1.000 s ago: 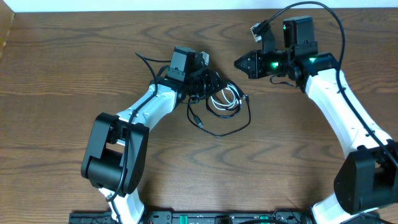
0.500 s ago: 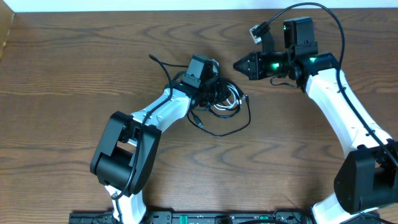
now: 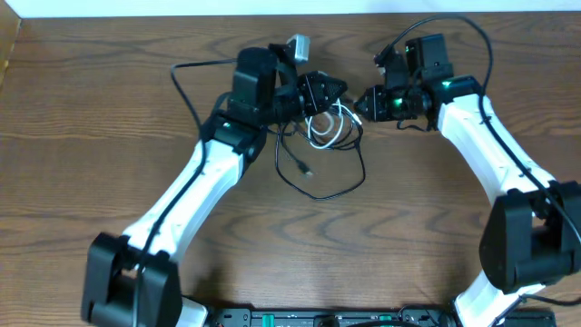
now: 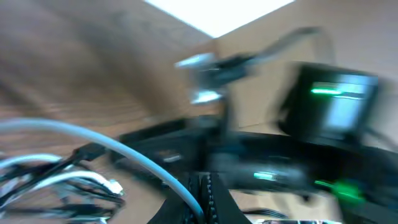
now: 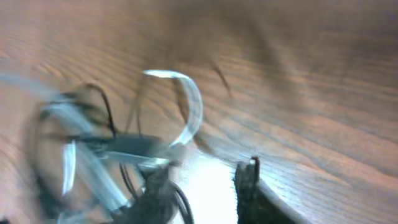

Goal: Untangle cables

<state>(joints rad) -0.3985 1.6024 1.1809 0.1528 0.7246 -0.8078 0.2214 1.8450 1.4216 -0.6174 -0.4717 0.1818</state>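
The cables lie tangled at the table's back centre. The white cable [image 3: 327, 129] forms small loops. The black cable [image 3: 338, 182] sweeps a wide loop toward the front, its plug end [image 3: 307, 171] lying inside it. My left gripper [image 3: 334, 91] hovers over the back of the tangle. In the blurred left wrist view the left gripper [image 4: 204, 190] is shut on a strand of the white cable [image 4: 81, 134]. My right gripper [image 3: 362, 102] is just right of the tangle. In the right wrist view the right gripper [image 5: 202, 186] is open, with a white cable loop [image 5: 189, 109] ahead of it.
The brown wooden table [image 3: 109, 163] ends at a white wall along the back. A thick black arm wire [image 3: 186, 86] arcs out left of my left wrist. Both arm bases stand at the front edge.
My left arm swung back and up with the white strand in its jaws, pulling the coil. My right gripper moved down and opened.
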